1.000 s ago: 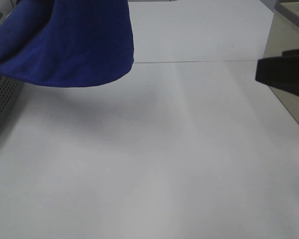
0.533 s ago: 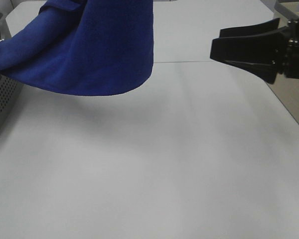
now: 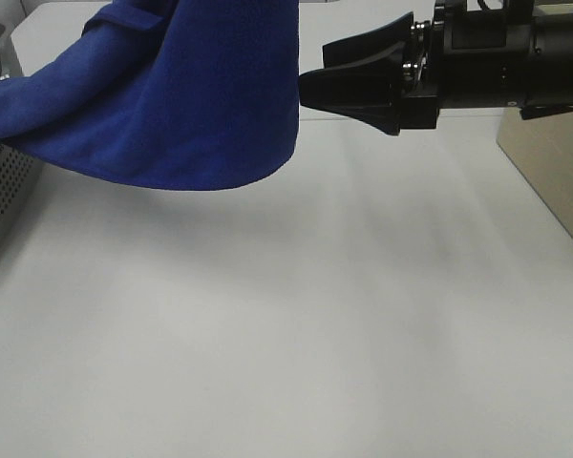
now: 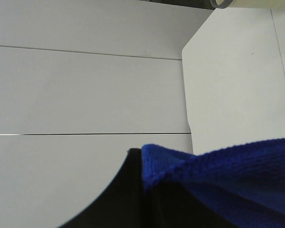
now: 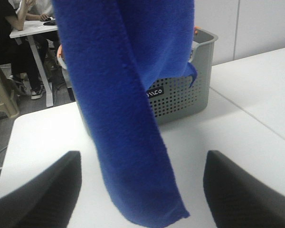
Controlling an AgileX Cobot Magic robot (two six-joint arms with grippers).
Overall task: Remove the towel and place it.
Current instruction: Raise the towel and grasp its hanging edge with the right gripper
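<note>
**Blue towel hangs over the table, pinched by the left gripper**

The white table [image 3: 286, 315] fills the high view. Above its far left part the towel [image 3: 191, 95] hangs in the air in a deep fold, clear of the tabletop. Its left end reaches over the grey perforated basket [image 3: 0, 196] at the table's left edge. The right gripper [image 3: 315, 72] comes in from the right with jaws spread wide, tips just beside the towel's edge. Its wrist view shows the cloth hanging between the two fingers, untouched. The left gripper [image 4: 142, 187] is clamped on the towel's edge.
</note>
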